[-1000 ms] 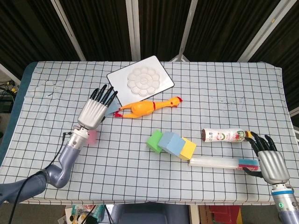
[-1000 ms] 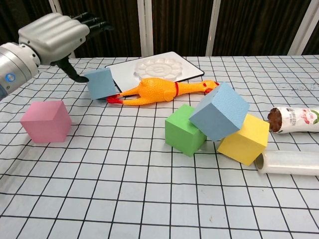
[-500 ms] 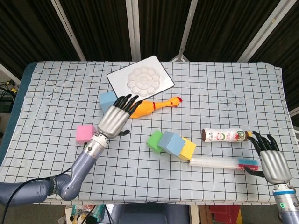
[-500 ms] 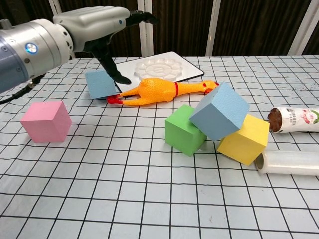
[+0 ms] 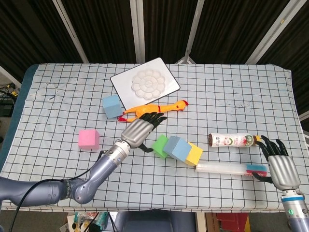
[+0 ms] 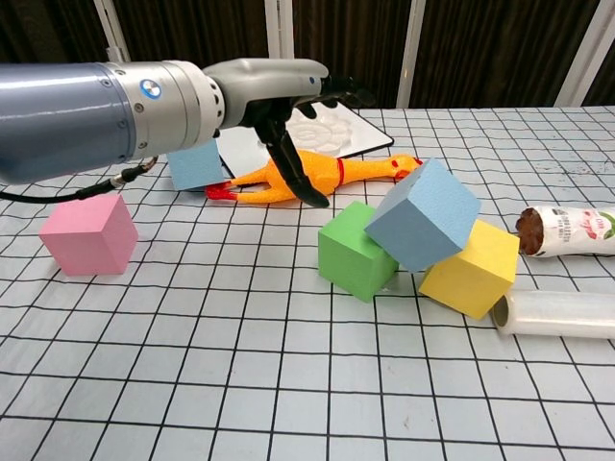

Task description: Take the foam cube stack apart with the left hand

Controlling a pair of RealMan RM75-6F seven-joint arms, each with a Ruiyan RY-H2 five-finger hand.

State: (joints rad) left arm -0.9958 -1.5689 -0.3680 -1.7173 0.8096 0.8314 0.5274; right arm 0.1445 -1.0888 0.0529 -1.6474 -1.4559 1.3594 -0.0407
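A blue foam cube (image 5: 176, 148) (image 6: 423, 214) leans tilted on a green cube (image 5: 160, 146) (image 6: 356, 250) and a yellow cube (image 5: 194, 154) (image 6: 470, 268). My left hand (image 5: 140, 131) (image 6: 281, 99) hovers open just left of the green cube, fingers spread and holding nothing. Two loose cubes lie further left: a light blue cube (image 5: 112, 106) (image 6: 195, 165) and a pink cube (image 5: 89, 138) (image 6: 88, 233). My right hand (image 5: 279, 166) rests open at the table's near right edge, by a clear tube.
A yellow rubber chicken (image 5: 154, 109) (image 6: 312, 177) lies behind the left hand. A white paint palette (image 5: 145, 84) (image 6: 306, 131) sits at the back. A labelled bottle (image 5: 231, 140) (image 6: 567, 231) and a clear tube (image 5: 227, 168) (image 6: 557, 313) lie to the right.
My left hand has moved away from the light blue cube beside the chicken and swept right and forward toward the green cube. The right hand has stayed put.
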